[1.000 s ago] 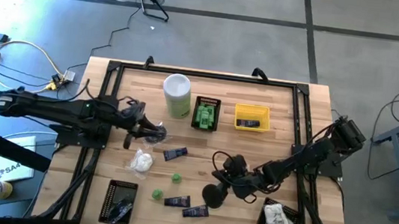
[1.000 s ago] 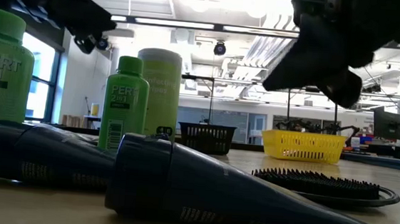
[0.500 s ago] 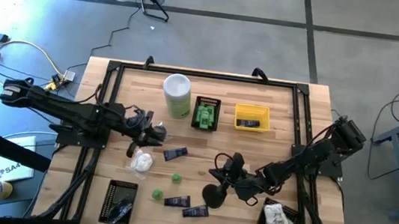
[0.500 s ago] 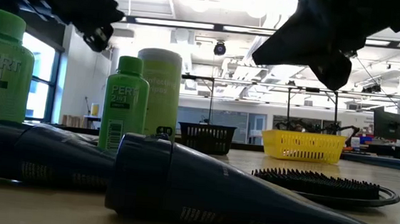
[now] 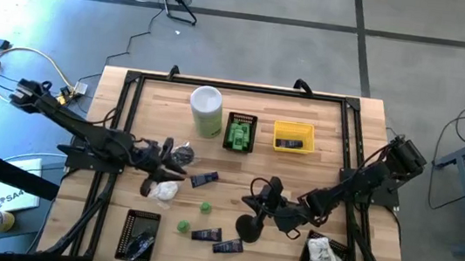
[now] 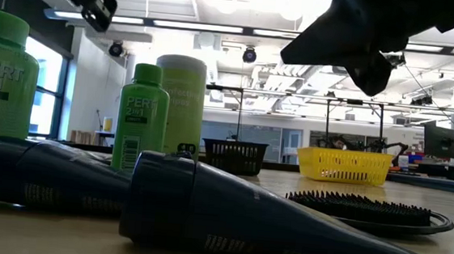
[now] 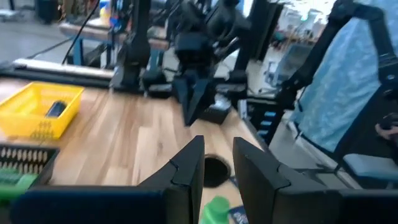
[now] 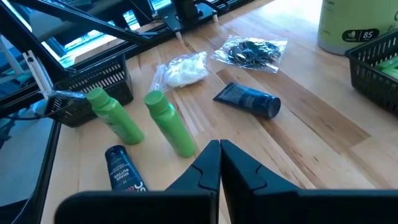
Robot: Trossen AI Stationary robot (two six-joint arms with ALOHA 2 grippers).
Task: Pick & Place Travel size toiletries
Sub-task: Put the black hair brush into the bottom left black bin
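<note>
The toiletries lie loose on the near half of the table: a clear bag of dark round pieces (image 5: 182, 153), a white packet (image 5: 164, 190), navy tubes (image 5: 204, 179) (image 5: 206, 234), two green bottles (image 5: 204, 207) (image 5: 182, 226) and a dark round piece (image 5: 248, 229). My left gripper (image 5: 172, 168) hovers level between the bag and the white packet, open, with nothing between its fingers (image 7: 217, 168). My right gripper (image 5: 268, 190) hangs above the table right of the tubes, shut and empty (image 8: 219, 155). In the right wrist view the bottles (image 8: 169, 127) and a tube (image 8: 249, 99) lie ahead of it.
A tall white-and-green canister (image 5: 206, 110), a black basket of green bottles (image 5: 240, 133) and a yellow basket (image 5: 293, 137) stand at the far side. Black baskets sit near left (image 5: 140, 236) and near right (image 5: 324, 251). Bare wood lies mid-table.
My left gripper has swung toward the table's near edge, away from the clear bag and toward the white packet, turning as it went and staying open. My right gripper has rolled a little in place, still shut. No toiletry has moved.
</note>
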